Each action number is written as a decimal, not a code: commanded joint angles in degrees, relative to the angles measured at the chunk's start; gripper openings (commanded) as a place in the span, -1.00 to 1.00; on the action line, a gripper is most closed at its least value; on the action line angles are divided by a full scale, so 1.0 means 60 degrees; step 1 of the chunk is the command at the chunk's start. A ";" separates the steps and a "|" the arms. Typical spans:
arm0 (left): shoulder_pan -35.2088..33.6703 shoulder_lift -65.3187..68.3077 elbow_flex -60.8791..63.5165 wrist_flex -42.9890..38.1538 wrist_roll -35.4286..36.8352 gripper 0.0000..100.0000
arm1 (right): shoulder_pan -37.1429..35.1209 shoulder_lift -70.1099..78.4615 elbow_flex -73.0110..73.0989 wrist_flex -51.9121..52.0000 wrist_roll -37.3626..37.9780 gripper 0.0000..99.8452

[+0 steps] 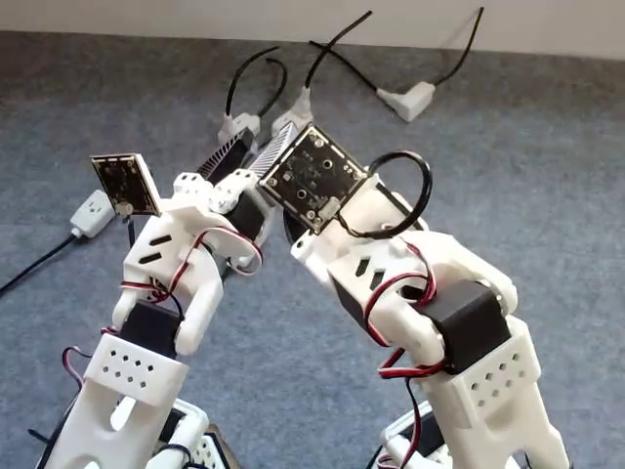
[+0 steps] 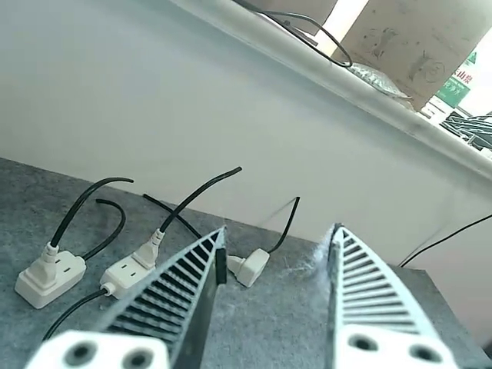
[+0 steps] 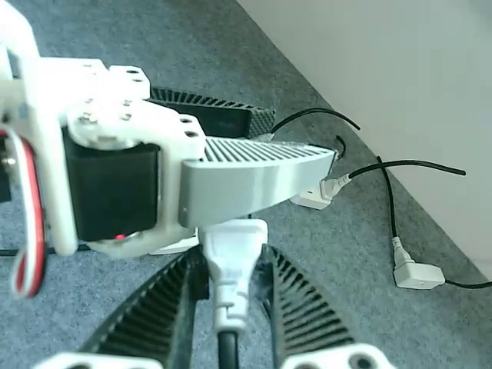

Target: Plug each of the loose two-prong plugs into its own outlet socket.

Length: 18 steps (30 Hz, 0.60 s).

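High view: on the grey carpet, first socket (image 1: 239,125) and second socket (image 1: 291,119) each carried a plug on a black cord, and both were partly hidden by the left gripper (image 1: 251,149). Third socket (image 1: 93,213) lay beside the left arm, one edge behind a camera board (image 1: 127,184). Angled plug (image 1: 415,98) sat in another socket near the wall.

Left wrist view: left gripper released, its jaws wide apart with nothing between them. Green label (image 2: 453,84) behind; its print was too small to make out.

Right wrist view: right gripper (image 3: 233,257) was clenched on a white plug (image 3: 231,284), whose prongs were hidden under the left arm's grey finger (image 3: 254,181).
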<state>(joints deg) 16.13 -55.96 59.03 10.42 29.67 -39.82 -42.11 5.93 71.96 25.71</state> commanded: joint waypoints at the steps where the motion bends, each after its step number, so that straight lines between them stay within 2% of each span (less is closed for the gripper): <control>1: 0.0505 0.0110 0.0198 -0.0015 -0.0044 -0.58 | -0.0125 -0.0462 -0.0359 -0.0183 -0.0117 -0.97; 6: 0.1018 0.0110 0.0374 -0.0015 -0.0059 -0.58 | -0.0110 -0.0462 -0.0374 -0.0183 -0.0117 -0.97; 18: 0.1033 0.0110 0.0667 -0.0029 -0.0059 -0.58 | -0.0095 -0.0462 -0.0374 -0.0183 -0.0117 -0.97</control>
<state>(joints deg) 19.03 -56.04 61.58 10.33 29.67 -39.82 -42.11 6.11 72.13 25.71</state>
